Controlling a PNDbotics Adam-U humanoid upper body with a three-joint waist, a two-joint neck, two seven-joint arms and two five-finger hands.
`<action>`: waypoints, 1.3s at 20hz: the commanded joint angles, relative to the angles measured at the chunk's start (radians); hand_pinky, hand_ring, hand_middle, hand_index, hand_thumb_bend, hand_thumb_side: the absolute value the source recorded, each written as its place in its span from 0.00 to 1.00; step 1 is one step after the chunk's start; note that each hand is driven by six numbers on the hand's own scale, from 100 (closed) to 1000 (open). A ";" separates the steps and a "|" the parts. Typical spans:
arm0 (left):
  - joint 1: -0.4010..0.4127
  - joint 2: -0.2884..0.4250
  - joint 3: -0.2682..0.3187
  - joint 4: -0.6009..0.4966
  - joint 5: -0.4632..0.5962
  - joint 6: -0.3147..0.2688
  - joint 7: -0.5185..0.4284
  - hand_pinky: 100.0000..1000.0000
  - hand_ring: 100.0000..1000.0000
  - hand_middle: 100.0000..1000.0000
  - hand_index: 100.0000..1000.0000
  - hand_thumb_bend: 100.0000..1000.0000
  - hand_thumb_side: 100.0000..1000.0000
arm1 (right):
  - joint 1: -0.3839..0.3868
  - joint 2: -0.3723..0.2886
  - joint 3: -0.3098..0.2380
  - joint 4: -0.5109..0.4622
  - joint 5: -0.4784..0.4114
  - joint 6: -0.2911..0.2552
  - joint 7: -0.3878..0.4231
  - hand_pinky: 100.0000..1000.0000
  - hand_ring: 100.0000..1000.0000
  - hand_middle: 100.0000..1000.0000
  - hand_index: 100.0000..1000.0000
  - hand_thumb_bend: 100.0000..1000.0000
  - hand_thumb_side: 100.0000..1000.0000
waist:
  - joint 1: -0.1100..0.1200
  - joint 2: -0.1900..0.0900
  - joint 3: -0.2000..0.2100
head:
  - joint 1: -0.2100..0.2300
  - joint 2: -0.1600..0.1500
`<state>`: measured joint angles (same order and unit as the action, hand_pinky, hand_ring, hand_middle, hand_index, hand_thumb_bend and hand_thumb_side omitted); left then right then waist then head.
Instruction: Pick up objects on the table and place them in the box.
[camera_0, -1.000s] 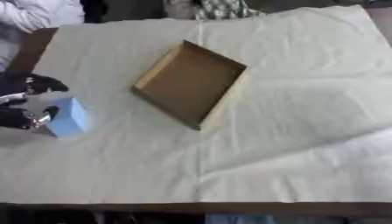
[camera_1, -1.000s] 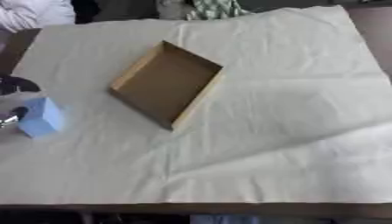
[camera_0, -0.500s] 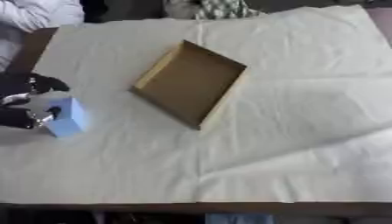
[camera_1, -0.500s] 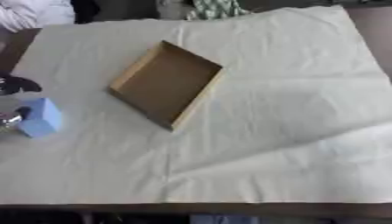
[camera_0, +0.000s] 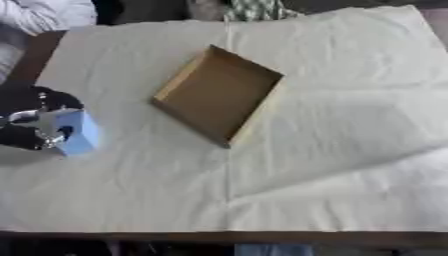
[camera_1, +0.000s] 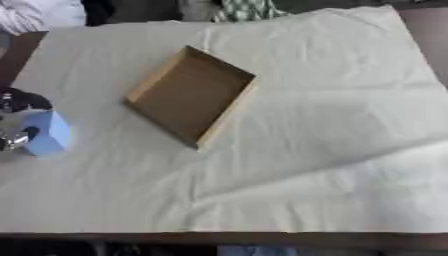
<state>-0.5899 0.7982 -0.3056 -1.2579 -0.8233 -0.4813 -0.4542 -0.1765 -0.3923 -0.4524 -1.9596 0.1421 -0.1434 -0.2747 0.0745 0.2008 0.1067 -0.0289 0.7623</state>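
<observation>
A small light blue box (camera_0: 77, 131) stands on the white cloth at the table's left edge. My left hand (camera_0: 31, 123), black with silver parts, is against its left side, with fingers curled around it. An open brown cardboard box (camera_0: 218, 94) lies empty near the middle of the table, turned at an angle, well to the right of the blue box. My right hand shows in neither view.
A creased white cloth (camera_0: 332, 150) covers the table, with the dark table edge (camera_0: 219, 239) along the front. A person's white sleeve (camera_0: 44, 12) shows at the far left corner, and striped fabric (camera_0: 254, 8) at the far edge.
The blue box and my left hand have stayed in almost the same place; the hand's fingers sit slightly closer around the box.
</observation>
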 joint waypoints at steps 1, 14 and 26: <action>-0.016 0.024 0.014 0.002 -0.010 0.001 0.002 1.00 0.96 0.93 1.00 0.04 1.00 | -0.010 -0.016 -0.003 -0.009 -0.006 -0.003 0.004 0.64 0.69 0.53 0.76 0.00 0.51 | -0.001 -0.013 0.001 | 0.003 -0.009; -0.006 0.013 0.005 0.032 -0.027 0.007 0.001 0.97 0.92 0.93 1.00 0.06 1.00 | -0.007 -0.013 -0.007 -0.004 -0.009 -0.005 0.006 0.64 0.69 0.53 0.77 0.00 0.51 | -0.004 -0.009 -0.005 | 0.009 -0.010; -0.009 0.003 -0.010 0.052 -0.070 -0.004 0.002 0.96 0.90 0.89 0.98 0.09 1.00 | -0.005 -0.009 -0.007 -0.002 -0.015 -0.007 0.010 0.64 0.69 0.53 0.76 0.00 0.51 | -0.006 -0.005 -0.008 | 0.012 -0.013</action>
<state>-0.5913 0.7818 -0.3101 -1.2131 -0.8795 -0.4803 -0.4502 -0.1761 -0.3834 -0.4526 -1.9534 0.1338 -0.1474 -0.2675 0.0726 0.2046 0.0987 -0.0195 0.7542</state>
